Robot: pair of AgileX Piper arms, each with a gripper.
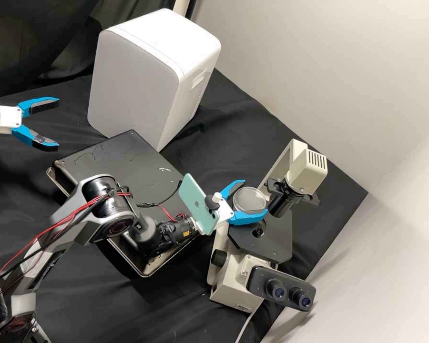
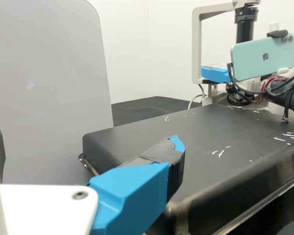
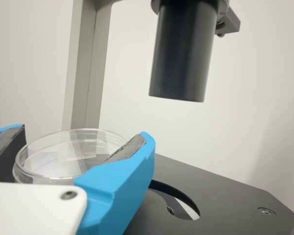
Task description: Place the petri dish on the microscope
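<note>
A clear round petri dish [image 1: 249,199] sits between the blue fingers of my right gripper [image 1: 254,197], which is shut on it. The dish hangs just above the black stage [image 1: 274,236] of the beige microscope [image 1: 233,276], beside the black condenser tube [image 1: 280,204]. In the right wrist view the dish [image 3: 68,154] is level in the right gripper [image 3: 77,138], with the stage [image 3: 230,200] below it and the condenser tube [image 3: 181,49] above and beyond it. My left gripper [image 1: 57,122] is open and holds nothing, far off at the bench's left edge.
A tall white box [image 1: 152,71] stands at the back. A flat black tray [image 1: 124,166] lies between the arms, also seen as the tray [image 2: 210,142] under the left gripper [image 2: 85,142]. The microscope's eyepieces [image 1: 286,291] jut forward. A pale wall runs close along the right.
</note>
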